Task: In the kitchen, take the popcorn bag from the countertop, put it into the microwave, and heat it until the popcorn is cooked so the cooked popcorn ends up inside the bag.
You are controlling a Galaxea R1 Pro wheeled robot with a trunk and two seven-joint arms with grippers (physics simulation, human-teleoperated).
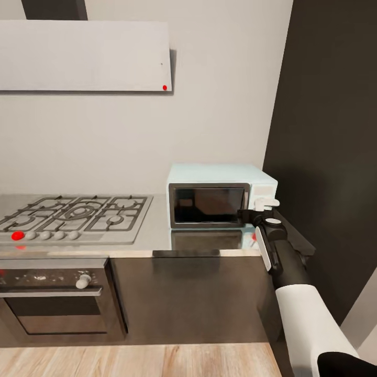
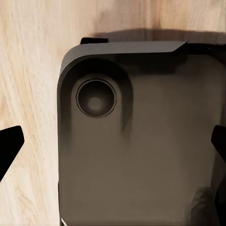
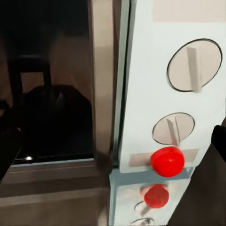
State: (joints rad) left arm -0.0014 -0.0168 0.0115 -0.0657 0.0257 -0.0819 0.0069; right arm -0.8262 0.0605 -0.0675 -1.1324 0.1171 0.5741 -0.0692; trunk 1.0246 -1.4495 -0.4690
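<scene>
While the right gripper [image 1: 266,203], its jaws spread and empty, hovers at the microwave [image 1: 220,196] on the countertop's [image 1: 157,230] right end, it may miss the red button [image 3: 167,161]; a sideways slip would turn a knob [image 3: 194,64] instead.

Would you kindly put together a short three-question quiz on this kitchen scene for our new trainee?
1. True or false: the black-framed glass door of the pale blue-mint microwave is shut.
2. Which stands nearer the dark tall wall panel: A) the steel gas hob inset in the grey metallic countertop, B) the microwave, or C) the built-in steel oven?
3. Fill in: on the microwave's white side panel, below the two round knobs, sits a round ___ button.

Key: 1 true; 2 B; 3 red. The right gripper hovers at that side panel, jaws unclear.
</scene>
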